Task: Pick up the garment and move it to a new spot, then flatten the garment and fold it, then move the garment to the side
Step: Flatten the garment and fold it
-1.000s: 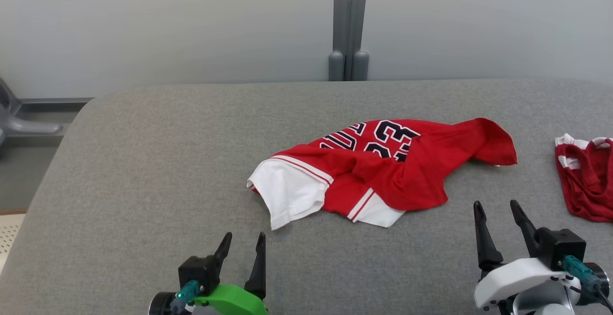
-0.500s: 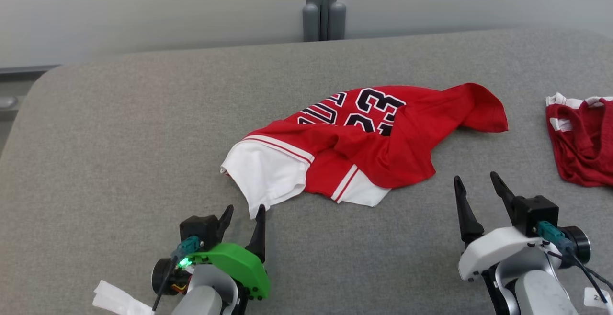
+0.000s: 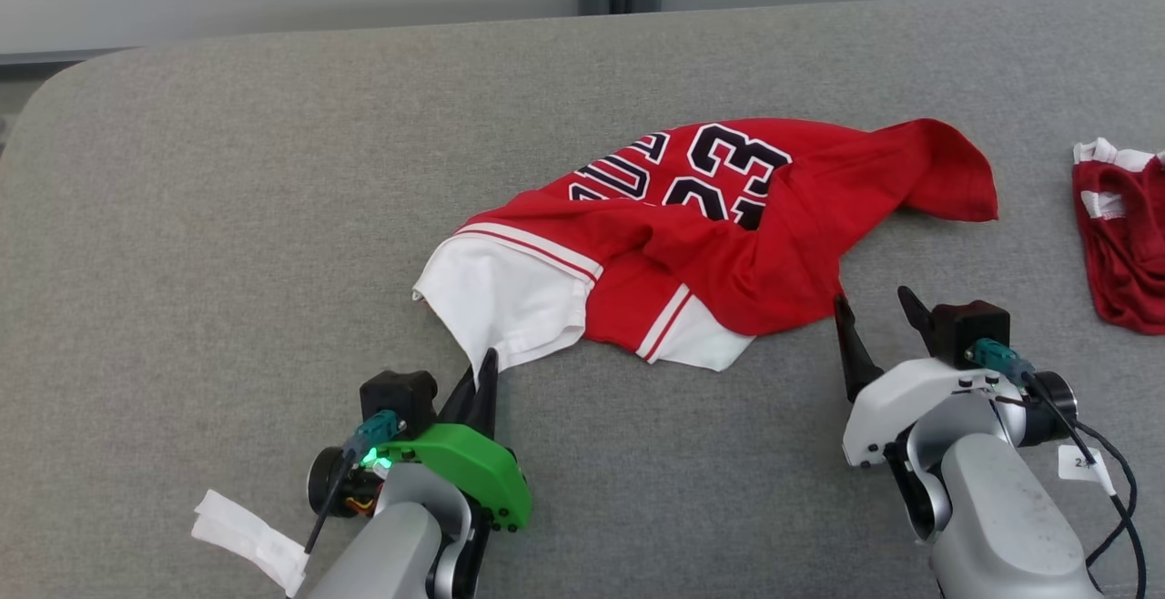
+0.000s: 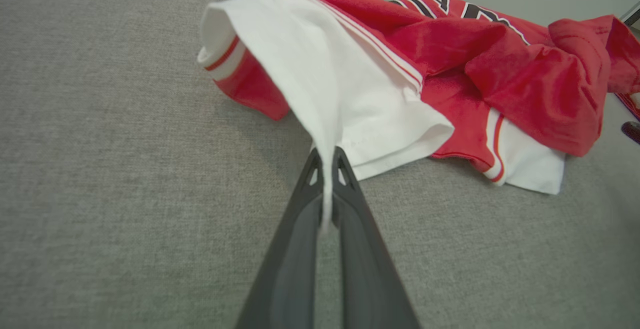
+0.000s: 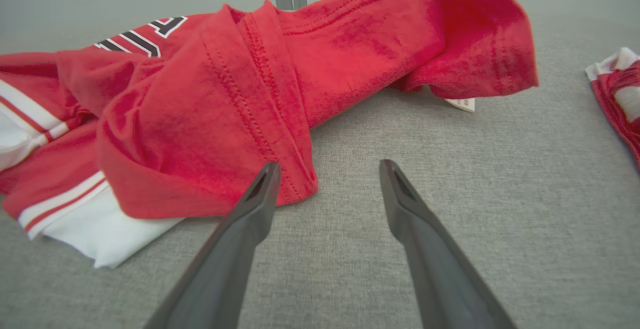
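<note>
Left gripper [image 4: 326, 158] clamps a white sleeve corner of the jersey [image 4: 500, 59] between its tips; right gripper [image 5: 330, 165] stands spread over the table [image 5: 450, 134], red hem beside one finger.

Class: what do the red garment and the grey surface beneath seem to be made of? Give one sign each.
The red garment: soft matte knit, probably cotton jersey; it drapes in folds and shows stitched hems. The grey surface: seemingly matte woven or felt-like fabric; fine flecked texture, no shine.
</note>
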Controlling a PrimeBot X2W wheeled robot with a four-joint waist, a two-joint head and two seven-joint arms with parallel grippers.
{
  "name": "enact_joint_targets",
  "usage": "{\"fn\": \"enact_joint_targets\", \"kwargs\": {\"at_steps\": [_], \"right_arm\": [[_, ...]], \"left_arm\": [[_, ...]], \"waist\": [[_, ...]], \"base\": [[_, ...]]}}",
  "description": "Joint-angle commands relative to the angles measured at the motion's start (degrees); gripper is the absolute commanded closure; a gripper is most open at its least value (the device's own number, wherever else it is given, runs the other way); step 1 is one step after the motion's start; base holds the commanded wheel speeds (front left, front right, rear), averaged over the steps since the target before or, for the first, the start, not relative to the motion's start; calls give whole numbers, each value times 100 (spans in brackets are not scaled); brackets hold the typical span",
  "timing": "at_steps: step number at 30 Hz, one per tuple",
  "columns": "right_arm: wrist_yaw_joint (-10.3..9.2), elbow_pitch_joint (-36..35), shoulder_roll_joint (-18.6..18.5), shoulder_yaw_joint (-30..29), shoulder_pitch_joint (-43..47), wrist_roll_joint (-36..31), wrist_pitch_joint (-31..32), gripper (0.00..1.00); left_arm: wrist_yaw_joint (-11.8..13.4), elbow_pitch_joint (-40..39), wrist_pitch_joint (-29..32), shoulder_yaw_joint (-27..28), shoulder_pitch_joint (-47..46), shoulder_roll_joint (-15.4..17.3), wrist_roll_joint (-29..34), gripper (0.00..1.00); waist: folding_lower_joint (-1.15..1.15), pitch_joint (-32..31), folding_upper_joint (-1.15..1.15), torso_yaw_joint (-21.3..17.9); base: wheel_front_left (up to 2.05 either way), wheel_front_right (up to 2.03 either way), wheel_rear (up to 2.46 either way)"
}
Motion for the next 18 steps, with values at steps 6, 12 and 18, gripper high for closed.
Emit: {"fn": "enact_joint_targets", "kwargs": {"at_steps": [6,12,18], "right_arm": [[-9,922,-13,64,-632,4,-20,0],[-10,1794,-13,227,-1042,64,74,100],[-10,1773,-15,310,-1064,283,-252,100]], "left_arm": [[95,-57,-103,-94,-192,21,-76,100],[149,-162,-146,-107,-203,22,-78,100],[165,-341,-152,-1,-102,32,54,100]], "waist": [[0,154,0,178],[0,176,0,234],[0,-11,0,165]], "base": [[0,0,0],[0,0,0],[0,0,0]]}}
